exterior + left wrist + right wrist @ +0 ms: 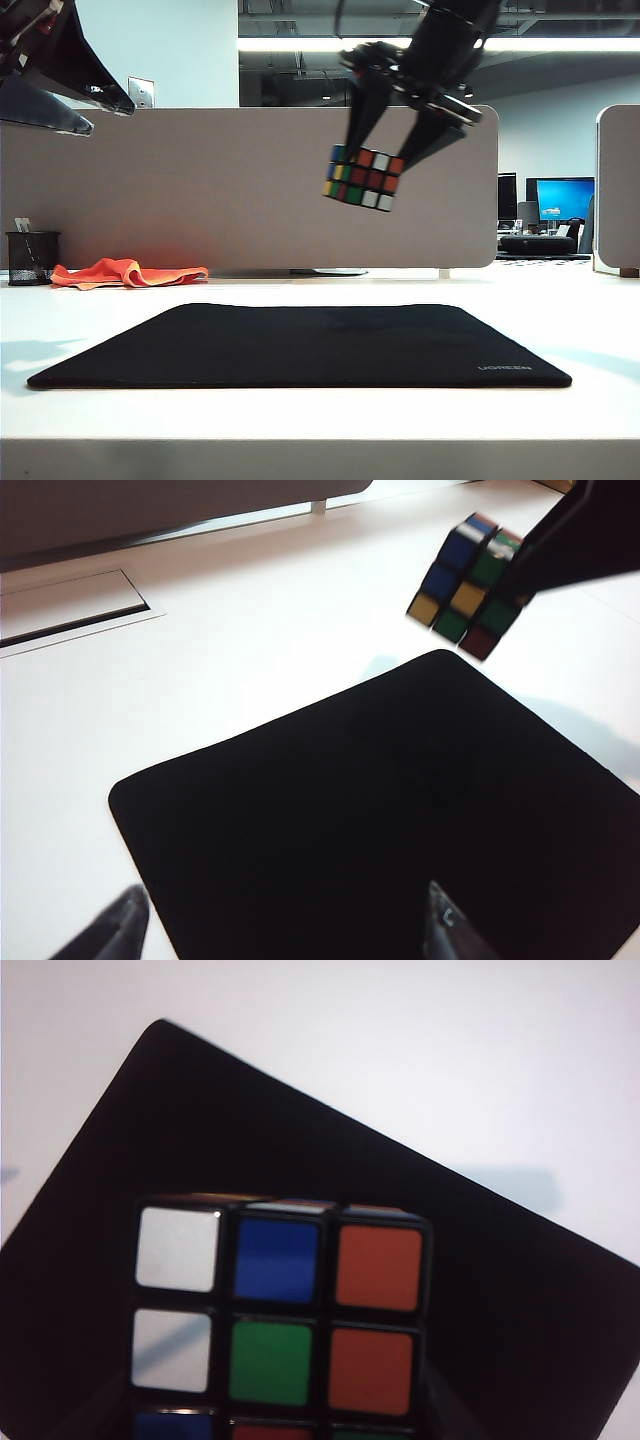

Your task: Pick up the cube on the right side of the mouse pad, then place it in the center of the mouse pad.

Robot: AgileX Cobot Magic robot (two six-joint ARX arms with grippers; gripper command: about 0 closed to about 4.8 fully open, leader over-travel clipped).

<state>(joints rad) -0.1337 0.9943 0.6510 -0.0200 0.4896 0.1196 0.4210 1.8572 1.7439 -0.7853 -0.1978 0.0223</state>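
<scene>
The cube, black-edged with coloured stickers, hangs tilted in the air high above the black mouse pad, between the two fingers of my right gripper, which is shut on it. The right wrist view fills with the cube over the mouse pad; the fingers there are hidden. The left wrist view has the cube held over the pad's far corner, mouse pad below. My left gripper stands open above the pad's near edge, holding nothing; in the exterior view it sits at the upper left.
An orange cloth and a black mesh pen cup lie at the back left by a grey partition. A rectangular cable hatch is set into the white table.
</scene>
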